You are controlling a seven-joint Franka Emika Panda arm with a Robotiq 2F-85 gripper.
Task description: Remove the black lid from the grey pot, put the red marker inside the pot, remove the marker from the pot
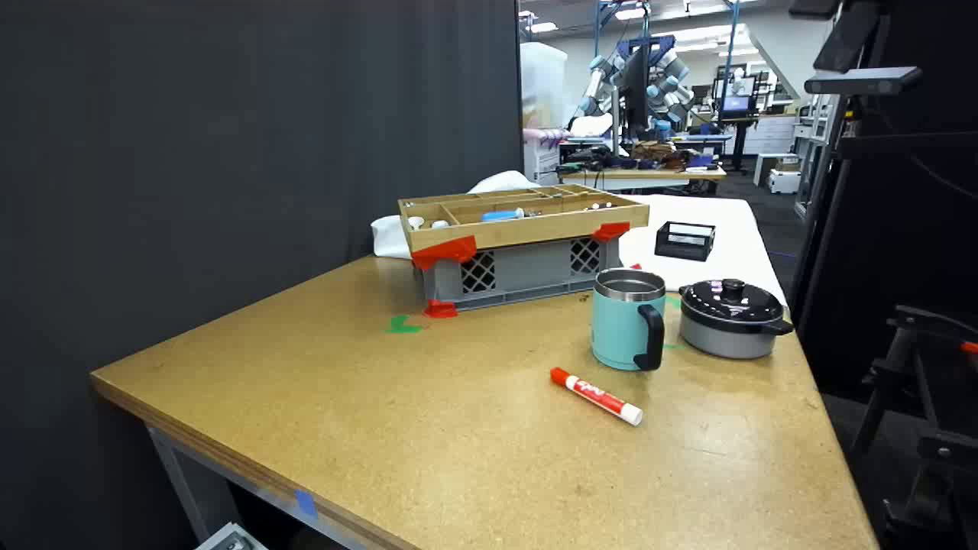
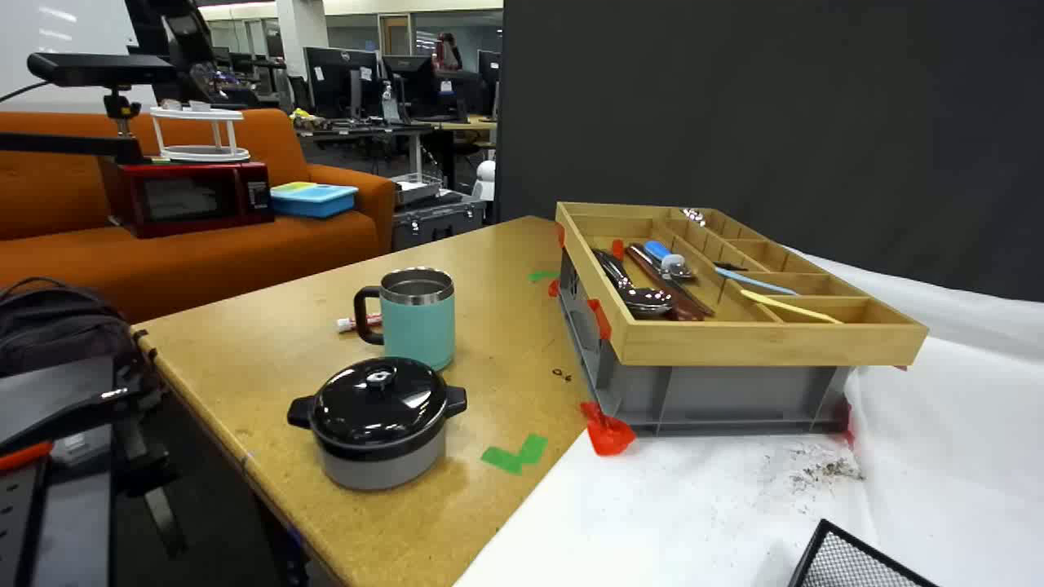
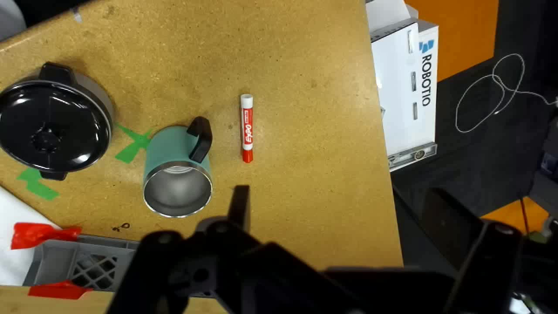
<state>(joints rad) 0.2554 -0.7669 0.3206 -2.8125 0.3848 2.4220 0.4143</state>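
Gripper (image 3: 338,196) in the wrist view, its dark fingers (image 3: 239,208) spread wide, one to the left and one to the right, the table (image 3: 314,109) visible between them. Red marker (image 3: 247,128) lying flat on the table, beyond the left finger and apart from it, red cap toward the gripper and white end away. Teal mug (image 3: 176,192) left of the marker, upright and open, its black handle on the far right side. Farther left, just beside the mug and separated from it by a gap, the grey pot (image 3: 103,97), covered by the black lid (image 3: 56,117) with its knob at the middle. In an exterior view the marker (image 1: 594,395) lies aslant, cap far and left, white end near and right; the mug stands behind it, and the pot (image 1: 726,341) to the right of the mug, near the table's right edge. Farther back and to the left, a grey crate (image 1: 531,273) bears a wooden tray (image 1: 527,231), with red tape (image 1: 443,252) at the corners. In an exterior view the tray holds cutlery (image 2: 644,302); the pot (image 2: 383,471) stands nearer than the mug, whose handle partly hides the marker. Green tape (image 2: 503,459) marks the table right of the pot. Near right, a black mesh box (image 2: 856,562) on a white sheet (image 2: 693,505); far left, a red microwave (image 2: 183,200) on an orange sofa (image 2: 330,232).
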